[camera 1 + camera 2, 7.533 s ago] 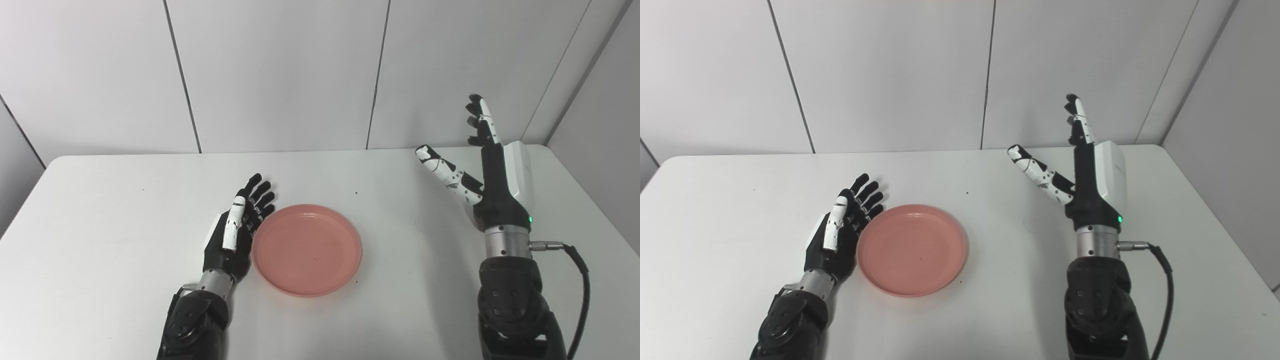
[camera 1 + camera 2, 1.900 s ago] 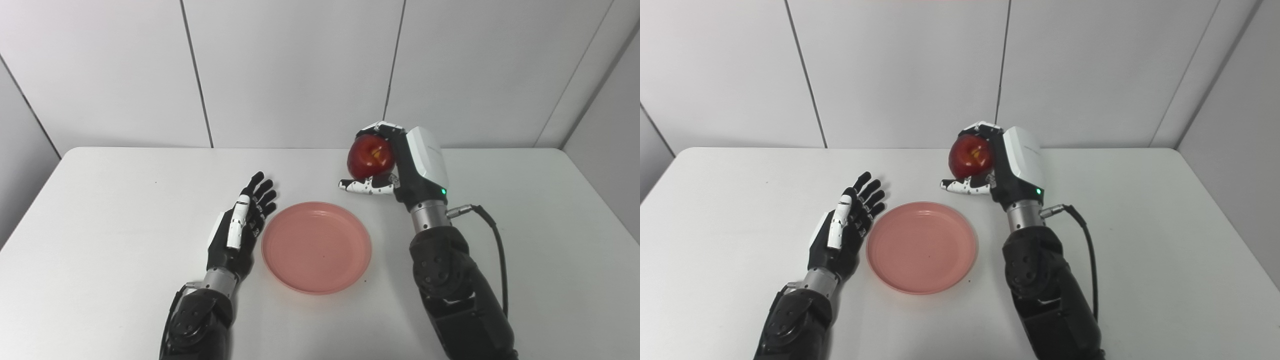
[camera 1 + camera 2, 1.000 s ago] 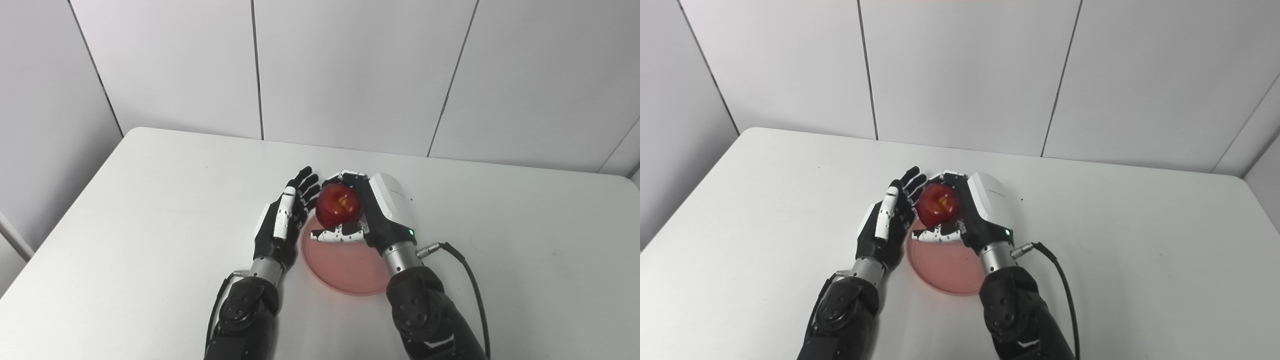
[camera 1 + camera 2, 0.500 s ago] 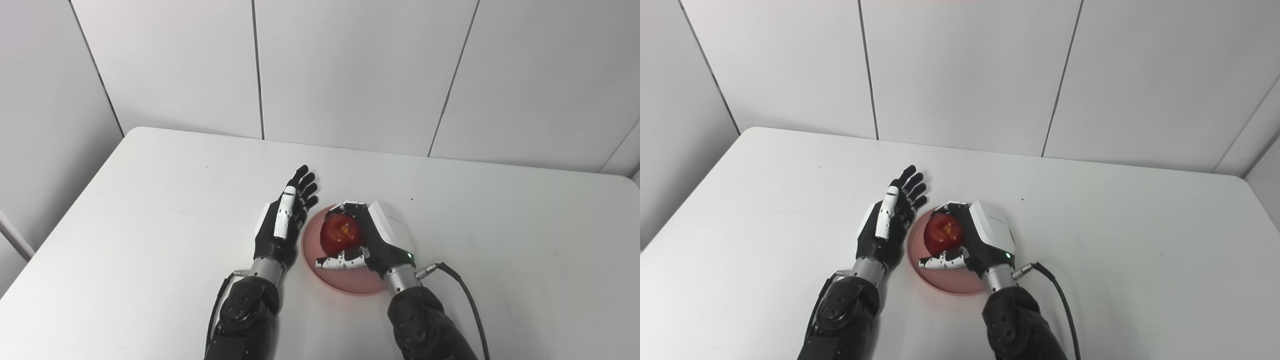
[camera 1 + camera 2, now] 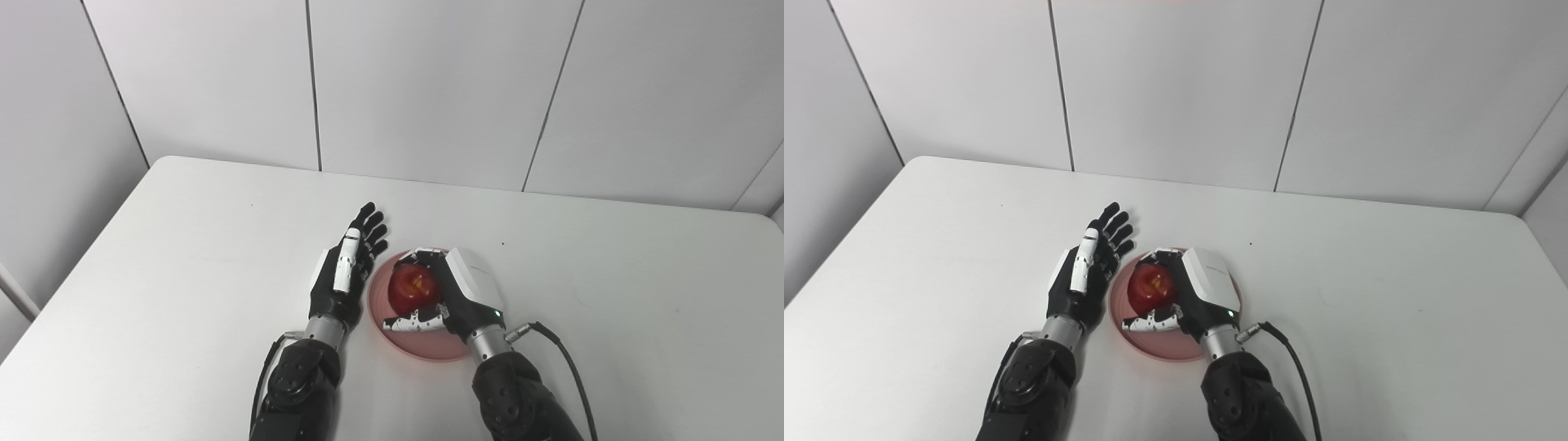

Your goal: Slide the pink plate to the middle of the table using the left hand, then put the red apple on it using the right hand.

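Red apple (image 5: 414,288) sits clasped in the right hand (image 5: 450,294) over the pink plate (image 5: 429,349).

Apple: red apple (image 5: 414,288), stem-dimple up, wrapped in my right hand (image 5: 453,293).
Plate: pink plate (image 5: 429,346), flat under that hand, beside my left hand (image 5: 340,278).

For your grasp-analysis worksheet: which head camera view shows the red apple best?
The left eye view: the red apple shows slightly more face beside the right hand. The right eye view shows the same apple, marginally more covered.
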Motion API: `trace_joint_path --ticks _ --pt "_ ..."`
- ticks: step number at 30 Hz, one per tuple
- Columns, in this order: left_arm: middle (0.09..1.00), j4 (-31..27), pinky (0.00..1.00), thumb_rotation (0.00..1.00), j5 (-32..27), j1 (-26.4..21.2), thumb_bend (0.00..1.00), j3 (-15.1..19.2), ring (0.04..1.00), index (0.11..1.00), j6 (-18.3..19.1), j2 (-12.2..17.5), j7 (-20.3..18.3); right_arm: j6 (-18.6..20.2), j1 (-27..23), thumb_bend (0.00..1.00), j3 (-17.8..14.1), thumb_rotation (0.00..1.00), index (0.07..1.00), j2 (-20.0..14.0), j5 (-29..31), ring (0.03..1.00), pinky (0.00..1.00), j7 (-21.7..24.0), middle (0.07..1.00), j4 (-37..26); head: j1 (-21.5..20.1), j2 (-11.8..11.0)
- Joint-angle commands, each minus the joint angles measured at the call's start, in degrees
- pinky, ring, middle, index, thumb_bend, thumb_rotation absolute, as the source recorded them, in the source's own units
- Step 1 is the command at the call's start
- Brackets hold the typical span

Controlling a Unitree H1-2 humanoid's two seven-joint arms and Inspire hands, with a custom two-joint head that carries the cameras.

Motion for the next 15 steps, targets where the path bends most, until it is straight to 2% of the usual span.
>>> trace_joint_path --ticks 1,8,9,10,12,15 --pt "0.946 1.86 0.94 1.0 0.26 2.86 0.35 -0.08 0.944 0.923 1.41 0.11 0.39 -1.69 -1.46 0.52 0.1 0.0 0.534 -0.11 -0.83 0.349 0.26 -0.55 0.428 -0.03 0.04 -0.07" --pt "0.942 2.29 0.93 1.0 0.69 2.8 0.37 -0.06 0.936 0.917 1.0 0.28 0.69 -1.19 -1.21 0.53 -0.1 0.0 0.524 0.24 -1.27 0.481 0.37 -0.83 0.465 -0.81 -0.11 -0.1" --pt "0.937 2.24 0.93 1.0 0.91 2.82 0.37 -0.1 0.931 0.915 1.12 0.3 0.87 -1.18 -1.2 0.73 -0.13 0.06 0.612 0.27 -1.29 0.538 0.42 -0.85 0.578 -0.89 -0.11 -0.1" --pt "0.937 2.29 0.93 1.0 1.01 2.79 0.37 -0.21 0.931 0.918 1.12 0.44 0.75 -1.25 -1.2 0.82 -0.06 0.09 0.655 0.21 -1.46 0.569 0.46 -0.88 0.632 -1.05 -0.27 -0.06" --pt "0.943 2.44 0.95 1.0 1.0 2.74 0.38 -0.32 0.937 0.929 1.01 0.67 0.38 -1.35 -1.2 0.89 0.04 0.15 0.711 0.05 -1.72 0.629 0.52 -0.8 0.698 -1.31 -0.33 -0.07" --pt "0.944 2.71 0.95 1.0 1.16 2.72 0.38 -0.37 0.937 0.934 0.66 0.96 -0.09 -1.25 -1.17 0.92 0.05 0.19 0.738 -0.17 -2.05 0.666 0.56 -0.38 0.729 -1.76 -0.5 -0.01"
